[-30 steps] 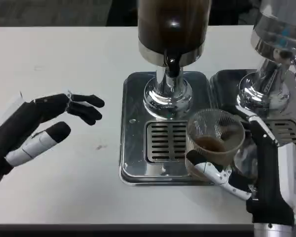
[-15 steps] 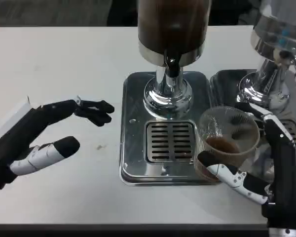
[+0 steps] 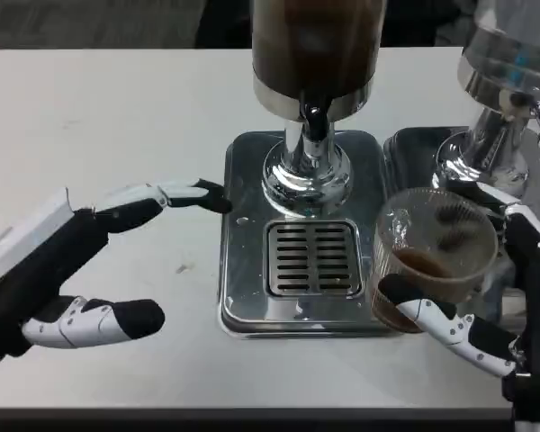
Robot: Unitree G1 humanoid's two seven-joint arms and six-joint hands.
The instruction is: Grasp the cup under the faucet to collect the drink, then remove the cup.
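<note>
The right hand (image 3: 486,315) has its fingers wrapped around the clear cup (image 3: 435,261), held at about four o'clock from the faucet (image 3: 313,121), off the drip tray (image 3: 252,297). It looks light, thin-walled and slippery, partly filled, so a mid-wall grip kept upright suits it. The left hand (image 3: 67,270) hovers spread and empty at nine o'clock over the white table (image 3: 117,108).

White table (image 3: 117,99), dark floor strip beyond its far edge (image 3: 90,22)

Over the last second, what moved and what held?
The right hand, gripping the cup with brown drink in it, carried it rightward off the drip tray grate toward the tray's right edge. The left hand advanced toward the tray, fingers spread, holding nothing. The dispenser and tray stayed put.
</note>
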